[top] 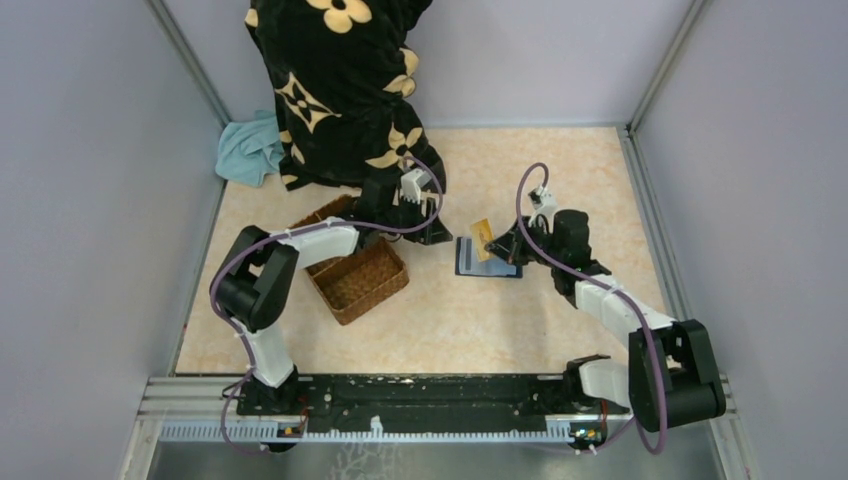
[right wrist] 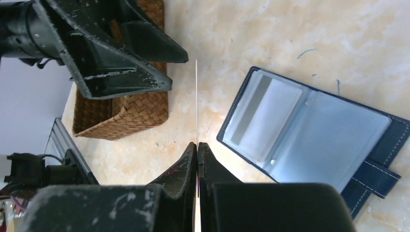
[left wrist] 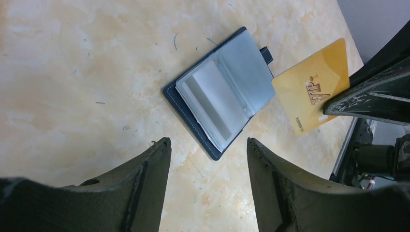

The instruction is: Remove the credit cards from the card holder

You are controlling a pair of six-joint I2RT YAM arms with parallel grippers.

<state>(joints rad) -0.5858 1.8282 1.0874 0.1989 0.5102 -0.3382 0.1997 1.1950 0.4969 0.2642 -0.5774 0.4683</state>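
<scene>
A Robot Test Room

This looks like a lab. Two robot arms, the left arm (top: 300,243) and the right arm (top: 612,302), are fixed to a metal rail (top: 430,393) at the edge of a table (top: 480,325). Plain grey walls (top: 90,180) and metal posts (top: 188,58) close it in like a box

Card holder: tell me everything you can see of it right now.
The card holder lies open and flat on the table, inside facing up. The cover is navy with pale stitching and looks like leather. A strap tab sticks out from one edge. Inside are clear plastic sleeves, and one shows a pale card with a grey stripe. Only the table appears to touch it.
</scene>
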